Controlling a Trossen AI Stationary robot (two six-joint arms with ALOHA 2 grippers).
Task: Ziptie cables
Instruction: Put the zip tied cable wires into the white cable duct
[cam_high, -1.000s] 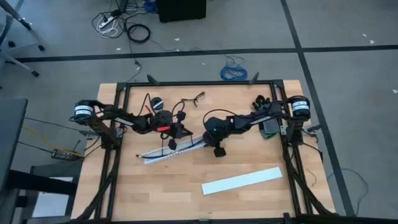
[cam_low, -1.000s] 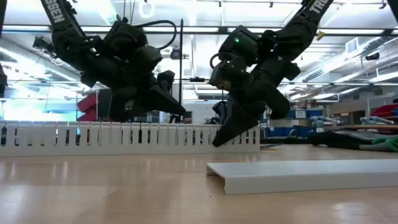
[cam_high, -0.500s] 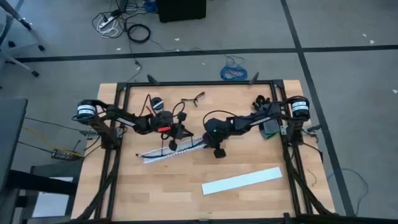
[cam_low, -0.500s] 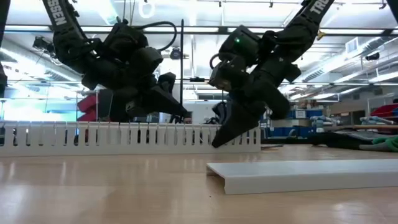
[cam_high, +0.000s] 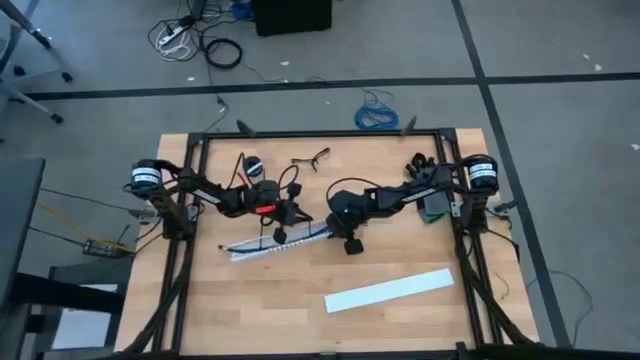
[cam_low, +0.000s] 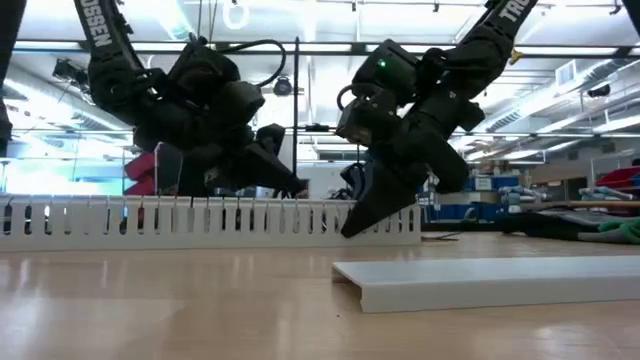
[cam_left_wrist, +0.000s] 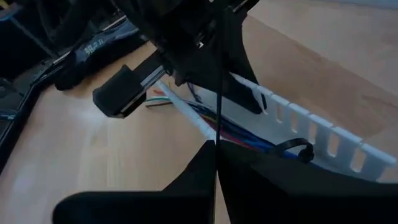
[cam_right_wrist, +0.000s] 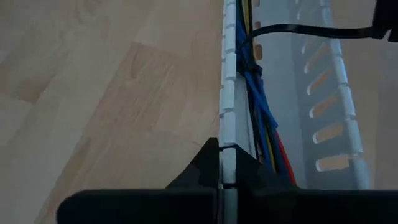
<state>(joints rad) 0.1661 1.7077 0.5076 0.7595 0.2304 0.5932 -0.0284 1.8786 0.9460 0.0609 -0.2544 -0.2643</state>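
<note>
A white slotted duct (cam_high: 275, 243) lies slantwise on the table's middle. Blue, yellow and red cables (cam_right_wrist: 258, 112) run along inside it. A black zip tie (cam_left_wrist: 292, 146) loops round the bundle. My left gripper (cam_high: 285, 225) hangs over the duct's middle, shut on a thin black strand. My right gripper (cam_high: 328, 228) stands at the duct's right end, shut on its wall. In the low view the right fingers (cam_low: 352, 225) reach down to the duct's top edge, and the left gripper (cam_low: 298, 186) hangs just above it. My left gripper pinches a thin black zip-tie strand (cam_left_wrist: 216, 134) between its two shut fingers. The strand runs straight on past the fingertips, above the duct. Whether it joins the loop round the cables does not show. My right gripper pinches the duct's side wall (cam_right_wrist: 224, 140) between its two fingers, near the duct's right end. It comes from above, slanting down, one finger on each side of the wall. The duct rests flat on the table.
A flat white lid strip (cam_high: 390, 290) lies toward the near right. A small dark wire piece (cam_high: 312, 157) and a round black part (cam_high: 250, 163) lie near the far edge. A dark green object (cam_high: 435, 205) sits by the right arm's base. A blue coiled cable (cam_high: 375, 112) lies on the floor.
My left arm has edged a little toward the table's right edge, still shut on the black strand. The duct and my right gripper have kept still.
</note>
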